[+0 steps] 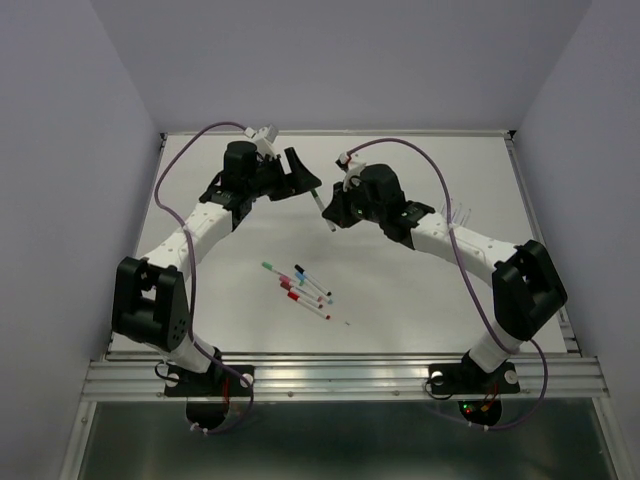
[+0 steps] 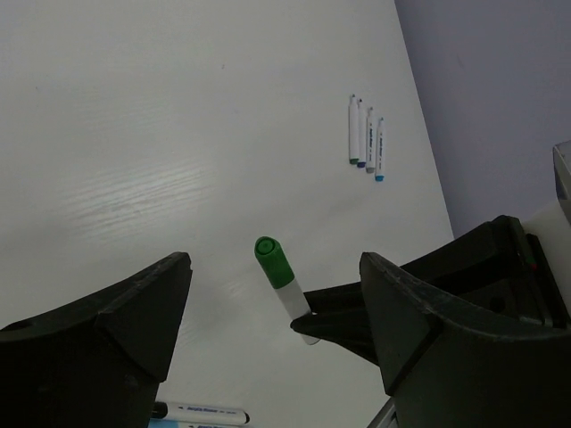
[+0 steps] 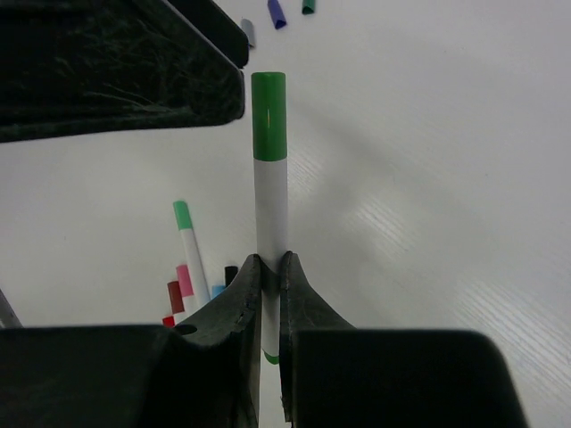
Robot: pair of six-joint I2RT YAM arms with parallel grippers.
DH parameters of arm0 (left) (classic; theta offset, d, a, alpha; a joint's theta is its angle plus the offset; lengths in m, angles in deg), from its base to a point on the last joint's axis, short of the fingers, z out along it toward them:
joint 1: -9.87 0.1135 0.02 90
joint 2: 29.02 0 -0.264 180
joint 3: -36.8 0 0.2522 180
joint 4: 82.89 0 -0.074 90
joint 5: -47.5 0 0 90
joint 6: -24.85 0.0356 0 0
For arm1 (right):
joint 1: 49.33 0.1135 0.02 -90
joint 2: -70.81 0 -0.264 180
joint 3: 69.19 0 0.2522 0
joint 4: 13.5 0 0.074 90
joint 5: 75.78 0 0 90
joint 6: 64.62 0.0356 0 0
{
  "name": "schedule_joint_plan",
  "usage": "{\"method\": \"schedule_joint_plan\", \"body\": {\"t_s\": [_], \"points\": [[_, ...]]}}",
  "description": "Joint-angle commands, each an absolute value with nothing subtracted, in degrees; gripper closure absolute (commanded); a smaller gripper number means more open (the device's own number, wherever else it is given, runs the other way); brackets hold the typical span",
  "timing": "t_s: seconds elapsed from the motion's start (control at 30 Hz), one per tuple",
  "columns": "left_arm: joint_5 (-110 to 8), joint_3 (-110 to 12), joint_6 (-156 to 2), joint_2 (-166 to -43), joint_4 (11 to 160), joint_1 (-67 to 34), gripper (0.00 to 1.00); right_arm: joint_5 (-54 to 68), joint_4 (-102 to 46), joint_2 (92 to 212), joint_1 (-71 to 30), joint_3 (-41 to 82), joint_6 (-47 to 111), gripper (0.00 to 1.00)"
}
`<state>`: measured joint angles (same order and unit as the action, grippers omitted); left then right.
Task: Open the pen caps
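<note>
Right wrist view: the right gripper (image 3: 269,267) is squeezed tight on a white pen (image 3: 270,209) — its green cap (image 3: 268,116) is on and sticks out past the fingers. From the left wrist view, the left gripper (image 2: 274,267) is wide open, with one finger on each side of the green cap, not touching it. The held pen is up off the white table (image 1: 420,290). More pens (image 1: 298,287) lie in a small bunch on the table — well apart from the held pen. Some loose caps (image 3: 277,11) lie on the table too.
</note>
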<state>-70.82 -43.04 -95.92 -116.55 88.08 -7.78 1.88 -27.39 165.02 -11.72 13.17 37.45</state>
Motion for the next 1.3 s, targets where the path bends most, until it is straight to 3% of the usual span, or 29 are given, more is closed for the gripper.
{"method": "schedule_joint_plan", "body": {"t_s": [0.0,0.2,0.37,0.5,0.6,0.67,0.7,0.73,0.93,1.27], "points": [[-73.53,-46.04,-96.71,-117.44,91.52,-8.76,0.15,-1.07,-21.91,164.32,-11.53,13.74,38.74,0.99],[-72.91,-46.04,-96.88,-117.53,91.61,-8.94,0.18,-1.77,-19.45,163.79,-11.53,13.21,38.82,0.99],[-73.53,-46.39,-96.88,-117.44,91.70,-9.11,0.32,-2.12,-19.01,164.67,-11.53,13.56,39.09,0.99],[-74.32,-46.83,-97.06,-117.44,91.79,-9.11,0.58,-1.77,-18.65,165.20,-11.53,14.00,39.09,0.99],[-74.94,-46.92,-97.06,-117.35,91.79,-9.11,0.66,-1.07,-18.30,165.73,-11.53,14.53,39.00,0.99],[-75.20,-47.01,-96.97,-117.27,91.88,-9.11,0.84,-0.98,-18.21,166.08,-11.53,14.88,39.00,0.99],[-75.46,-47.01,-96.88,-117.27,91.88,-9.11,0.97,-0.98,-18.04,166.43,-11.53,15.23,38.91,0.99],[-75.72,-47.01,-96.88,-117.18,91.88,-9.11,1.00,-0.81,-18.04,166.60,-11.53,15.32,38.91,0.99],[-71.07,-47.88,-96.79,-116.56,91.26,-7.36,1.00,-1.60,-18.12,166.00,-11.53,12.00,39.44,0.99],[-67.47,-48.68,-98.20,-117.00,89.33,5.82,1.00,-4.76,-16.10,158.88,-11.53,-1.28,40.85,0.99]]}}
